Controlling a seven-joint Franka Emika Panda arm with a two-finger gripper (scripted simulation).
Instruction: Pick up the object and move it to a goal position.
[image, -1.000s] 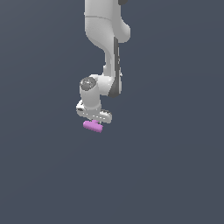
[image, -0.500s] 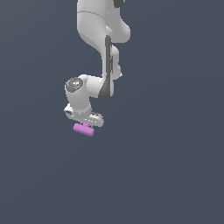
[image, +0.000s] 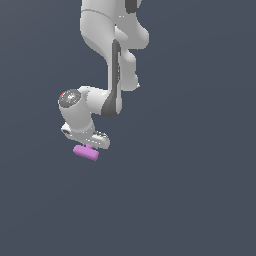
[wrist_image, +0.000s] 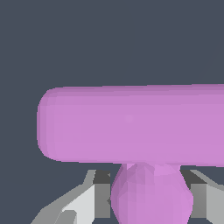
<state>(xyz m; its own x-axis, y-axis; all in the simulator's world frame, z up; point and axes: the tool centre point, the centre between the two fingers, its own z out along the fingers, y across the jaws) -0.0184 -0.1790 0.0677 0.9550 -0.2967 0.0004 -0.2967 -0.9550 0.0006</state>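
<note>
fingers (wrist_image: 98, 199) sit on either side of the stubby stem of the pink piece (image: 86, 152), pressed against it, so the gripper (image: 89, 145) looks clamped on the stem with the round bar hanging crosswise just under the white hand. the piece is off any surface, up in the air beneath the arm (image: 107, 60). it looks small, rigid and probably light, though its smooth rounded sides could slip or twist in the grip. the stem seems the right hold: narrow enough for the jaws, but the bar below the pads would not stop it sliding out.
</note>
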